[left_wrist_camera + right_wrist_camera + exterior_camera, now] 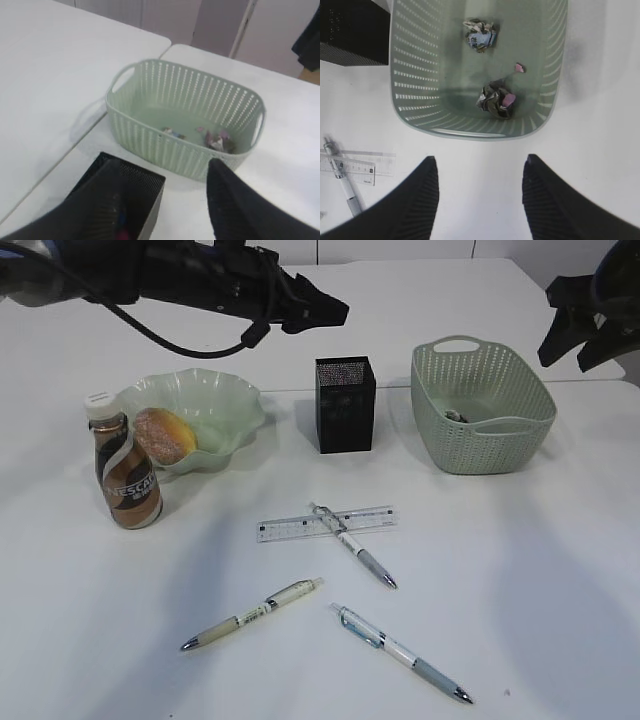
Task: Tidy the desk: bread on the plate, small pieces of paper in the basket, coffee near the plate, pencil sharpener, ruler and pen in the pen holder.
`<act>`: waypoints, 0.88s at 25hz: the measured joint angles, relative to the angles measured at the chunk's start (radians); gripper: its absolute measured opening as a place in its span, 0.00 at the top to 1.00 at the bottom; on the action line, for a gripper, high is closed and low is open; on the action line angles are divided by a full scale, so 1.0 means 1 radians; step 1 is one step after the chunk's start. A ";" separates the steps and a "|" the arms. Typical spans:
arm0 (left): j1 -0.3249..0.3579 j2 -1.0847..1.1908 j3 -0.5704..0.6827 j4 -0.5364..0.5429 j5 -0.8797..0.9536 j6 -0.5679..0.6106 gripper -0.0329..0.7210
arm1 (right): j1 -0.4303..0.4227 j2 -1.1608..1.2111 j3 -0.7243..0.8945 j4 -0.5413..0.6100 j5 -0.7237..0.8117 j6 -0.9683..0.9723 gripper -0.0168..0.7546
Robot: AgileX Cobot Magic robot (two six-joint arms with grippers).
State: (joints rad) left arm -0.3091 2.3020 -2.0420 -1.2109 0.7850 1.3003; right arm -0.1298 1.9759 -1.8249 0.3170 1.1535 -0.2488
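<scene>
Right now I see both hands held up off the table with nothing in them. My left hand hangs at the upper left of the exterior frame, above and behind the pen holder, its fingers apart and empty. My right hand sits low in its own wrist frame, fingers spread and released, over bare white surface just in front of the basket.

The bread lies in the plate at the left of the exterior frame, against its near-left rim. The coffee stands upright just in front of the plate, at its left side.

The basket, at the right of the exterior frame, holds crumpled paper scraps on its floor. The pen holder stands upright at centre, between plate and basket, apart from both.

The ruler lies flat in front of the pen holder, with one pen lying across it. A second pen rests at lower left of centre and a third pen at lower right, both flat and apart from each other.
</scene>
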 joint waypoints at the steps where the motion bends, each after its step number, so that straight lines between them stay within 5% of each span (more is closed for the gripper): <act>1: 0.006 -0.010 0.000 0.041 0.026 -0.026 0.44 | 0.000 0.000 0.000 0.000 0.000 0.000 0.42; 15: 0.021 -0.188 0.000 0.672 0.364 -0.574 0.44 | 0.000 0.000 0.000 0.000 0.027 -0.014 0.42; 22: 0.021 -0.311 0.000 0.816 0.446 -0.725 0.44 | 0.020 0.000 0.000 0.034 0.057 -0.052 0.42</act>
State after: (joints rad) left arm -0.2881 1.9907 -2.0420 -0.3949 1.2309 0.5757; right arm -0.1098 1.9759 -1.8249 0.3513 1.2100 -0.3007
